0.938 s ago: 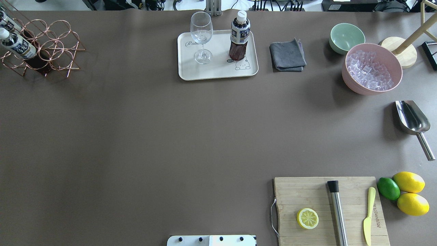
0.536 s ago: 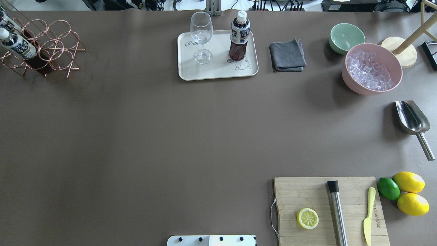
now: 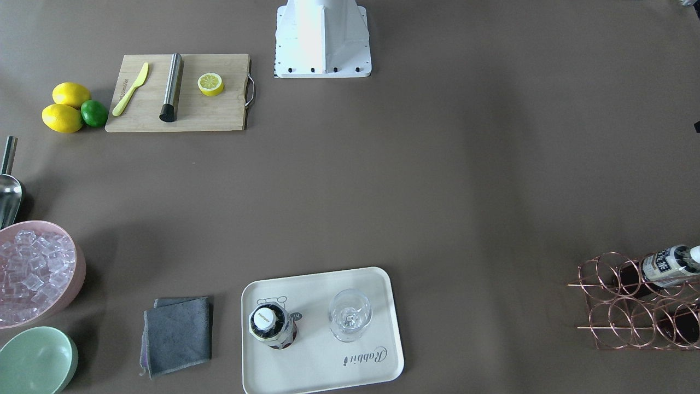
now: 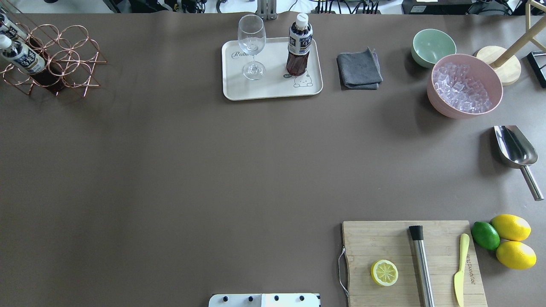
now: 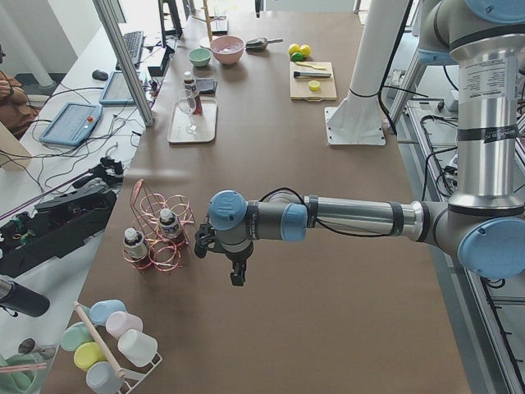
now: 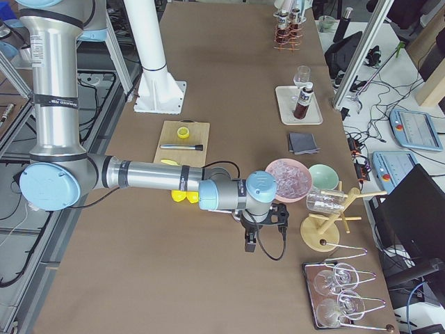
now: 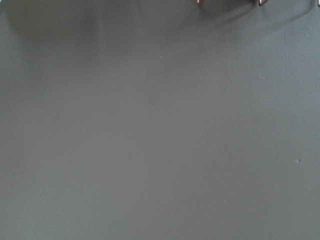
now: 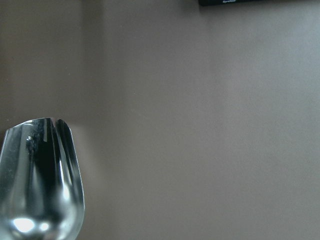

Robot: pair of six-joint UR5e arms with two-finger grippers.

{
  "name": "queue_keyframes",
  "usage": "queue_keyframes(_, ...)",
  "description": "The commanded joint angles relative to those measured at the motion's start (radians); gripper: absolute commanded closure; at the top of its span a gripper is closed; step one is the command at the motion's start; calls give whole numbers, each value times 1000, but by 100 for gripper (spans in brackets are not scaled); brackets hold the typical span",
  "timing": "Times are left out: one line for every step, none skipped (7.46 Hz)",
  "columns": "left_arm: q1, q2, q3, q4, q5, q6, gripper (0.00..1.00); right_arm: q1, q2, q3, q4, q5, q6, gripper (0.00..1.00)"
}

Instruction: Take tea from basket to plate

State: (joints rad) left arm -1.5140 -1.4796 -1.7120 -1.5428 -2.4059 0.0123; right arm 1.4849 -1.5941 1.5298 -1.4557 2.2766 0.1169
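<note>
A tea bottle (image 4: 300, 47) with dark liquid and a white cap stands upright on the cream plate (image 4: 273, 87), beside a wine glass (image 4: 251, 44). From the front it shows on the plate's left half (image 3: 272, 325). The copper wire basket (image 4: 68, 55) stands at the far left with two similar bottles (image 4: 19, 57) standing upright in it. My left gripper (image 5: 236, 277) hangs over bare table close beside the basket. My right gripper (image 6: 250, 245) hangs over the table near the ice bowl. Both show only in the side views, so I cannot tell whether they are open or shut.
A grey cloth (image 4: 359, 69), a mint-green bowl (image 4: 433, 46) and a pink bowl of ice (image 4: 465, 85) stand right of the plate. A metal scoop (image 4: 516, 149) lies at the right edge. A cutting board (image 4: 409, 238) with a lemon half, a muddler and a knife is front right, with lemons and a lime beside it.
</note>
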Motion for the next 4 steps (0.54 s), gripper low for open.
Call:
queue_keyframes(0, 1, 0, 1, 2, 0, 2, 0, -1, 0, 0, 1, 0, 0)
queue_keyframes(0, 2, 0, 0, 4, 0, 2, 0, -1, 0, 0, 1, 0, 0)
queue_keyframes(0, 2, 0, 0, 4, -2, 2, 0, -1, 1, 0, 1, 1, 0)
queue_keyframes(0, 2, 0, 0, 5, -2, 2, 0, -1, 4, 0, 3, 1, 0)
